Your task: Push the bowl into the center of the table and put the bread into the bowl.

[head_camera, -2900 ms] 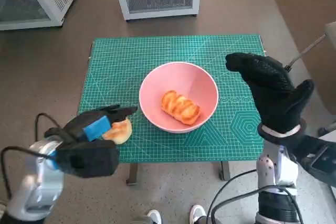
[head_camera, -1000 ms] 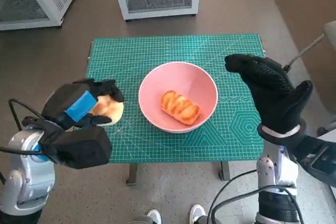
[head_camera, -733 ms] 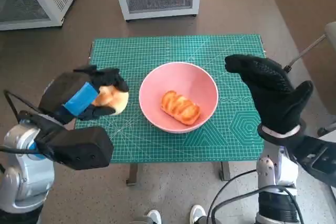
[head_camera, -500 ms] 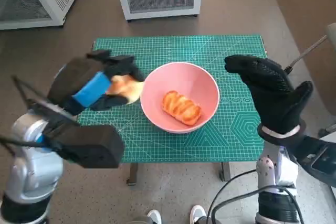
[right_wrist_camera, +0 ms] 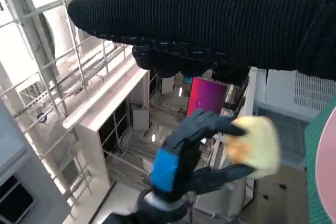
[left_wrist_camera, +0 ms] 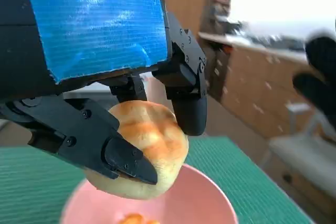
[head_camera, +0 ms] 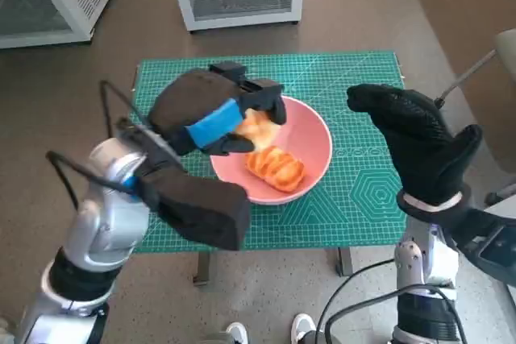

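Where it hung beside the bowl (head_camera: pixel 310 147), the left hand (head_camera: pixel 211 110) now holds the bun (head_camera: pixel 256 126) above it, fingers (left_wrist_camera: pixel 190 103) clamped.

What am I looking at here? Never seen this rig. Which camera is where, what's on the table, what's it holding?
It is a humanoid robot at a small table covered by a green cutting mat. The big picture comes from its head camera, looking down; the other two come from cameras behind each wrist. On the mat stands a pink bowl with a braided bread roll already inside. The left robot hand, black with blue tape, holds a round bun just above the bowl. The right robot hand, in a black knitted glove, hangs beside the bowl, holding nothing.
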Controlling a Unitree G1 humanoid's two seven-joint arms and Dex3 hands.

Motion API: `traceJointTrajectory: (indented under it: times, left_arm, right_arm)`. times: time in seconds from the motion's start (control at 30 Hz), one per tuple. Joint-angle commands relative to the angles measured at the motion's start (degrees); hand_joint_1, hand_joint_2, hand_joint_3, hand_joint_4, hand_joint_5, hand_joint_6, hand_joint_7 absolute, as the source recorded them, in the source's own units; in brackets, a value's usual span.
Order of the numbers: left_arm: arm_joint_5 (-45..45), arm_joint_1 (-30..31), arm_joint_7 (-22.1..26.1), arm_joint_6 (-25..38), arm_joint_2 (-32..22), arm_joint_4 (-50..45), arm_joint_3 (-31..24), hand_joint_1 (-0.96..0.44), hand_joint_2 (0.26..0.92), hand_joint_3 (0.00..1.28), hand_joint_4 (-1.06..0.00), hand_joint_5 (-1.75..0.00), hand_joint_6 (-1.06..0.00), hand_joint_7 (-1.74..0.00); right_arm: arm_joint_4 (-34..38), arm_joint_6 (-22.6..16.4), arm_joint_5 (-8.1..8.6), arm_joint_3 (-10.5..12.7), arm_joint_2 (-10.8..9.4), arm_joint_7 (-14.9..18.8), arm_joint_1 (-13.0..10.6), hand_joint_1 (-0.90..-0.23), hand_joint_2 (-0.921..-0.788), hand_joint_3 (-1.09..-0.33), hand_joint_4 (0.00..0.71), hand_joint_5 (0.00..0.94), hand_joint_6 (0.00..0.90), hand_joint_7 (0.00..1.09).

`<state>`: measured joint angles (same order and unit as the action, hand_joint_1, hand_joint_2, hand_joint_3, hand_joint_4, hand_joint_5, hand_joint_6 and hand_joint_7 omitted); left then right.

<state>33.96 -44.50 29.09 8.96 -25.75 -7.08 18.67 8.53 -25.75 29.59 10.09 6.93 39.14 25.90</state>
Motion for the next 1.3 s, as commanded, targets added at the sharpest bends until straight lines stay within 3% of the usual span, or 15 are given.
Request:
traceJointTrajectory:
  times: [0.03, 0.2, 0.27, 0.3, 0.37, 0.47, 0.57, 0.93, 1.3]
  left_arm:
    - [0.13, -3.28, -0.8, -2.29, 1.5, 6.03, 1.35, 0.0, 0.919, 0.03, -0.77, -1.1, -0.64, -1.13]
    - [-0.22, -4.53, -1.03, -3.08, 3.19, 11.18, 1.99, 0.0, 0.92, 0.08, -0.72, -1.18, -0.58, -1.17]
    - [0.23, -4.64, -0.9, -2.73, 3.57, 12.36, 2.37, 0.0, 0.921, 0.16, -0.63, -1.26, -0.47, -1.28]
    - [0.53, -4.64, -0.81, -2.45, 3.71, 12.7, 2.54, -0.02, 0.89, 0.18, -0.53, -1.03, -0.4, -1.07]
    - [1.49, -4.47, -0.77, -1.43, 3.94, 13.33, 2.93, -0.07, 0.875, 0.14, -0.47, -0.57, -0.38, -0.69]
    - [3.36, -3.75, -1.04, -0.3, 3.88, 13.32, 3.67, -0.19, 0.884, 0.08, -0.39, -0.2, -0.33, -0.4]
    - [4.17, -2.86, -1.68, -0.37, 3.58, 12.98, 3.74, -0.29, 0.896, 0.05, -0.31, -0.07, -0.31, -0.26]
    - [0.23, -0.07, -3.69, -4.54, 2.56, 12.12, 0.49, -0.4, 0.913, 0.02, -0.14, 0.0, -0.25, -0.12]
    - [-10.09, 4.14, -1.66, -5.53, 2.53, 8.18, -5.73, -0.4, 0.909, 0.01, -0.01, 0.0, -0.16, -0.06]
  right_arm:
    - [0.58, -0.03, 0.48, 0.31, 0.34, 0.67, -1.05, -0.365, -0.921, -0.474, 0.644, 0.036, 0.127, 0.67]
    - [0.24, -0.14, 0.45, 0.42, 0.4, 0.59, -1.3, -0.365, -0.921, -0.473, 0.644, 0.035, 0.128, 0.67]
    - [0.15, -0.17, 0.44, 0.45, 0.4, 0.53, -1.34, -0.365, -0.921, -0.473, 0.645, 0.035, 0.128, 0.67]
    - [0.1, -0.18, 0.44, 0.47, 0.42, 0.52, -1.36, -0.367, -0.921, -0.472, 0.646, 0.035, 0.129, 0.67]
    - [0.09, -0.24, 0.36, 0.45, 0.38, 0.41, -1.33, -0.368, -0.921, -0.472, 0.647, 0.035, 0.129, 0.67]
    - [0.22, -0.38, 0.25, 0.53, 0.36, 0.26, -1.28, -0.368, -0.921, -0.471, 0.649, 0.036, 0.131, 0.66]
    - [0.1, -0.52, -0.01, 0.45, 0.22, -0.01, -1.35, -0.367, -0.921, -0.471, 0.651, 0.036, 0.132, 0.66]
    - [0.09, -1.09, -1.2, -0.06, -0.34, -1.18, -0.94, -0.363, -0.921, -0.476, 0.652, 0.034, 0.135, 0.66]
    - [0.55, -1.18, -1.81, -0.24, -0.08, -2.41, 0.03, -0.367, -0.921, -0.482, 0.624, 0.017, 0.139, 0.67]
